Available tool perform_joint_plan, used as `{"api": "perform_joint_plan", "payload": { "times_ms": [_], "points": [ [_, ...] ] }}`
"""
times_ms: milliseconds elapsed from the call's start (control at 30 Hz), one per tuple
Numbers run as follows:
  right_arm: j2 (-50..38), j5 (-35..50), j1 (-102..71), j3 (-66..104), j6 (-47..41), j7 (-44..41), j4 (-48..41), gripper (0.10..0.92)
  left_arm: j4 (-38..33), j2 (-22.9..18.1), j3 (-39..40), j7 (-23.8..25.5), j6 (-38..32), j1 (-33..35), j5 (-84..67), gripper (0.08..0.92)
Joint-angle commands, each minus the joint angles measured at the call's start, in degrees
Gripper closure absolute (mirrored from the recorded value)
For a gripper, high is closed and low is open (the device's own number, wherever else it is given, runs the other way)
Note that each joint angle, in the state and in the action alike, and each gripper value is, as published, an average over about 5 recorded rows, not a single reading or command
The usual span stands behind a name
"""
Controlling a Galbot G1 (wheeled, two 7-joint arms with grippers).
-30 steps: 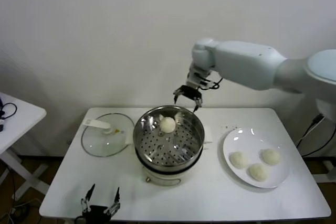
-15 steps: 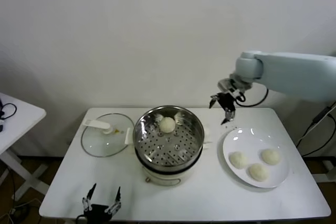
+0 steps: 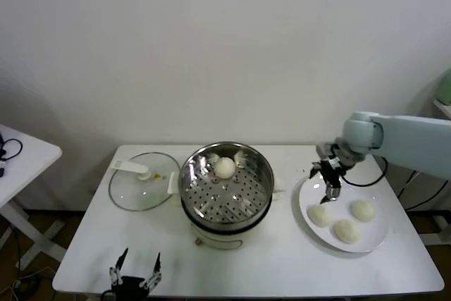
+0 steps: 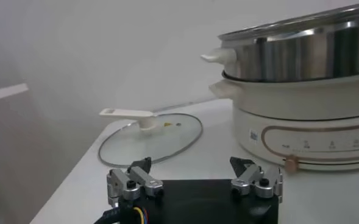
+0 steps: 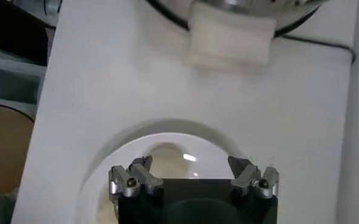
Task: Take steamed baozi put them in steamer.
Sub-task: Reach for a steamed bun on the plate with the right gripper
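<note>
Fingers spread wide and empty, the right gripper (image 3: 328, 185) hangs over the white plate (image 3: 373, 239), where three steamed baozi (image 3: 346, 230) lie; its wrist view shows one between the fingers and part of another at the left. One bun (image 3: 225, 167) sits in the steamer (image 3: 226, 187). The left gripper (image 3: 134, 274), partly cut off, rests open at the table's (image 3: 282, 266) near edge.
</note>
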Motion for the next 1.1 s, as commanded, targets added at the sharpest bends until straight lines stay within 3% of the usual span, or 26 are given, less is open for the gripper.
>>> {"api": "perform_joint_plan", "payload": {
  "times_ms": [33,600,1100],
  "points": [
    [-3.3,-6.0,-10.6,5.7,-2.5,0.5,-1.4,0.203,0.2,-0.1,-0.1,0.0,-0.1,0.1,0.1,0.177],
    [0.2,-11.5,-19.1,13.7,-1.9,1.7,-8.6,0.204,1.1,-0.2,-0.6,-0.2,-0.5,0.2,0.6,0.177],
    [1.4,-11.8,-20.1,15.5,-1.8,1.3,-8.9,0.301,1.1,-0.1,-0.7,-0.3,-0.5,0.1,0.7,0.177]
  ]
}}
